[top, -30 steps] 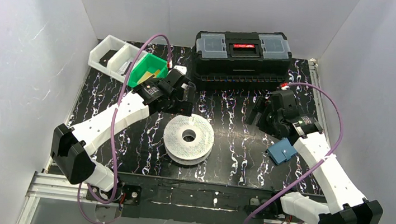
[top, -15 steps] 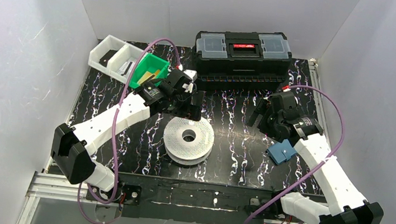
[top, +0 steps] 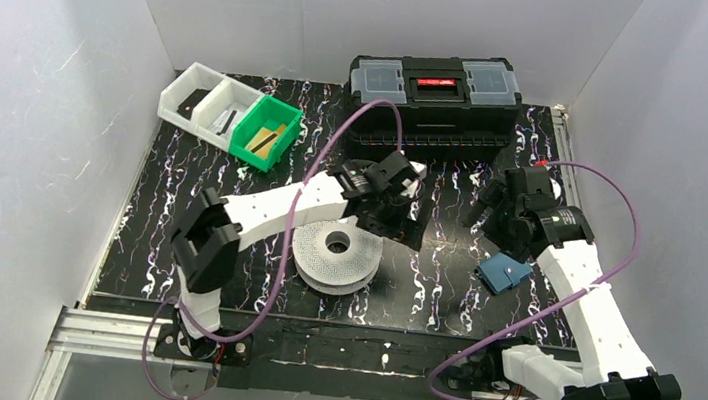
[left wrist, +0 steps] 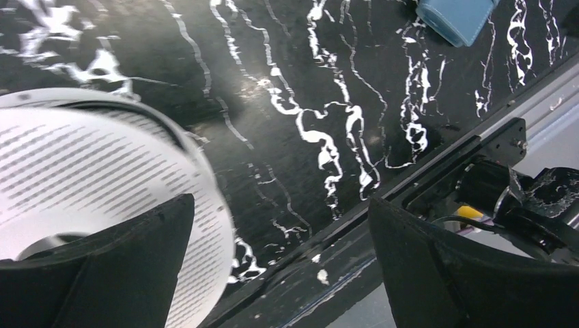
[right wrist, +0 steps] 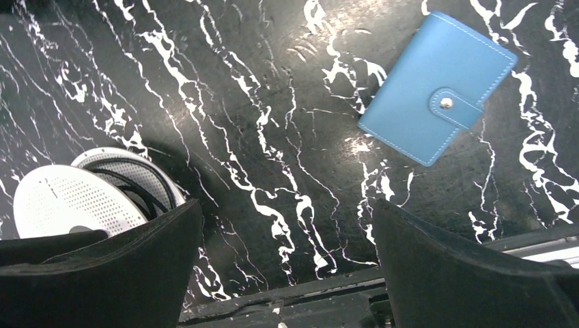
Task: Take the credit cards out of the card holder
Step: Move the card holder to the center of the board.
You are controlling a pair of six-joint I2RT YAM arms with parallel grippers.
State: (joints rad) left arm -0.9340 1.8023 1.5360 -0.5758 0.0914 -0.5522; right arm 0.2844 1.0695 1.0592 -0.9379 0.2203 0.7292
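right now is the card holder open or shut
Shut: the card holder lies folded flat on the table, its strap snapped down across the front.

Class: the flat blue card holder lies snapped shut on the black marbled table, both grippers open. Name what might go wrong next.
The flat blue card holder lies flush on the black marbled table, snap tab fastened: open jaws may push it along. The left gripper hangs close to the round white perforated disc and might knock it. The right gripper stands near the left one; they might clash.

One card holder (right wrist: pixel 437 99), one white spool (top: pixel 336 249), one black toolbox (top: pixel 434 98), one green bin (top: pixel 245 127) — and two arms (top: pixel 273 209) (top: pixel 588 299).
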